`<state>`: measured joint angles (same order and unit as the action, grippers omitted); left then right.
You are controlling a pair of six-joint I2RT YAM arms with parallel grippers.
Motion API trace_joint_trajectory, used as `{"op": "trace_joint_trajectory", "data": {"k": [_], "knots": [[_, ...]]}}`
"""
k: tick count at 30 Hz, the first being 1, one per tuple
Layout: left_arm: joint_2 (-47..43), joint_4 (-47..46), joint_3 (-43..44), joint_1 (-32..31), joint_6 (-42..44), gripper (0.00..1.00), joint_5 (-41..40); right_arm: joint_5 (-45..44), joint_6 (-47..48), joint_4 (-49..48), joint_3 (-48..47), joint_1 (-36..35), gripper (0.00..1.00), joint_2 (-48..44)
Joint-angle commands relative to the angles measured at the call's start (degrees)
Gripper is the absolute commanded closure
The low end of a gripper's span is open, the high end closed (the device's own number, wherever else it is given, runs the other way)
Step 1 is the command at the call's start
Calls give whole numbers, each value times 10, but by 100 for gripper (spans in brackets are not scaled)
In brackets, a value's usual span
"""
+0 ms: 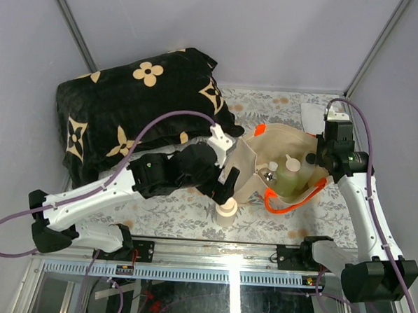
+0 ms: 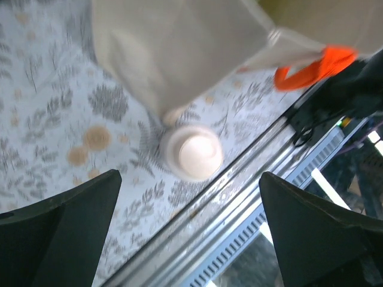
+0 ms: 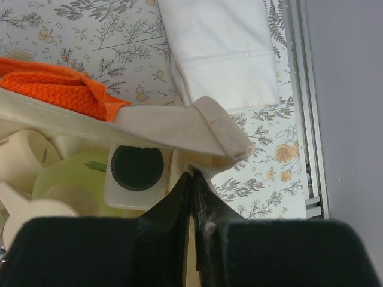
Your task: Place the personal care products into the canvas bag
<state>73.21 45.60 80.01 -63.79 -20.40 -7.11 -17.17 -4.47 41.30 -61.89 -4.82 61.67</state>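
The desk (image 1: 170,221) wears a pale floral cloth, with grey walls (image 1: 202,23) on three sides and a metal rail (image 1: 211,249) along the near edge. A black blanket (image 1: 127,117) fills the back left. The bag (image 1: 273,140) sits open right of centre, holding a green bottle (image 3: 66,176) and a white bottle (image 3: 136,170). One cream bottle (image 2: 192,153) stands upright on the desk just beside the bag, near the rail. The left fingers (image 2: 66,233) hang spread wide above it, touching nothing. The right fingers (image 3: 192,185) are pinched together on the bag's right rim. Bare cloth lies open left of the cream bottle.
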Motion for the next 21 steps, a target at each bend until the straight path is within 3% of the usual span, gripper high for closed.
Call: {"op": "trace_joint_trajectory", "data": {"k": [1, 8, 21], "knots": [[-8, 26, -58, -32, -51, 0, -31, -4, -5, 40, -13, 1, 94, 11], [27, -28, -116, -72, -60, 0, -60, -7, -7, 55, -20, 1, 94, 0], [146, -112, -117, -79, -24, 0, -40, -11, -6, 65, -23, 1, 94, -9]]}}
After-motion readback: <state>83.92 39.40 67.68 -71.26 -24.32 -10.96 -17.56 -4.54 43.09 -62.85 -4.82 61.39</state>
